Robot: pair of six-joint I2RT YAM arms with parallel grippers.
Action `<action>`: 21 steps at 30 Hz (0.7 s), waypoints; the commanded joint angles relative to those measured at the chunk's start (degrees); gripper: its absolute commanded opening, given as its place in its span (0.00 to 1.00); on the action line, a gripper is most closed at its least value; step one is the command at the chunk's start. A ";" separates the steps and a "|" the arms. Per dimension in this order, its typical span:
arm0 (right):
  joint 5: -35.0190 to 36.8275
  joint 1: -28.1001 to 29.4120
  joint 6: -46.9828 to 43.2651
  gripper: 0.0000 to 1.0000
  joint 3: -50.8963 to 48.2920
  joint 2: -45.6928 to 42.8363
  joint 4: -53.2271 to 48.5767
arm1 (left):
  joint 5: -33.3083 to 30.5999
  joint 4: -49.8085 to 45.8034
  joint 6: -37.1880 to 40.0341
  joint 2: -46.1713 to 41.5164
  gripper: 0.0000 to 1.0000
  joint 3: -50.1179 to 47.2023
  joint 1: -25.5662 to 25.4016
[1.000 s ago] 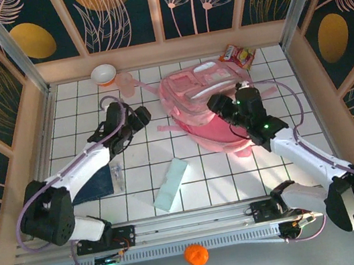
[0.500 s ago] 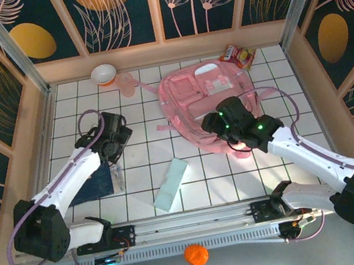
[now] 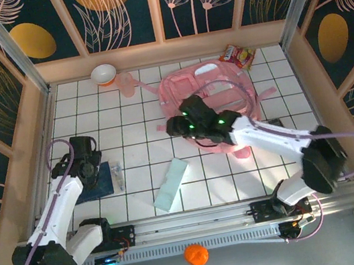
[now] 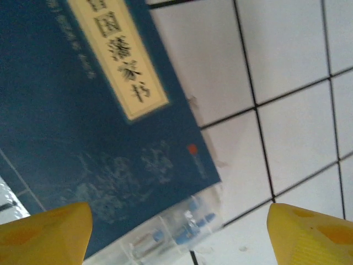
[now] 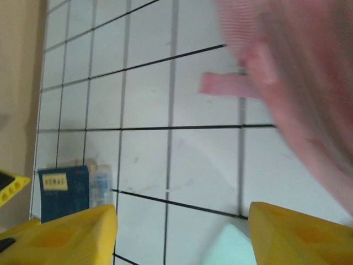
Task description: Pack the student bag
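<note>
The student bag, a big soft pink backpack, lies flat at the back right of the tiled table, and its blurred pink fabric fills the right side of the right wrist view. My right gripper hangs open past the bag's left edge, over bare tile, with nothing between its yellow fingers. My left gripper is open above a dark blue book and a clear pen case. It touches neither.
A mint green flat item lies near the front centre. A bowl and a pink cup stand at the back left, a snack packet at the back right. A loose pink strap trails off the bag.
The left arm has drawn back to the left and nearer, ending over the blue book. The right arm has swung left across the bag to its left edge.
</note>
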 commanded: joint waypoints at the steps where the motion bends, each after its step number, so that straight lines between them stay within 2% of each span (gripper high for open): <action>1: -8.50 0.98 -8.89 0.61 8.46 8.35 12.13 | 2.01 -2.71 -1.61 -1.45 0.82 -3.36 2.90; 7: -21.10 2.45 -13.62 0.55 28.68 28.78 13.42 | 4.76 -2.17 -3.45 -2.34 0.81 -7.44 6.02; 16: -27.40 5.06 -19.30 0.55 54.83 52.14 7.50 | 7.91 -0.68 -6.44 -1.29 0.80 -11.69 6.30; 21: -33.16 5.54 -18.21 0.54 62.70 60.35 7.43 | 7.20 1.64 -5.72 -0.32 0.80 -13.03 6.30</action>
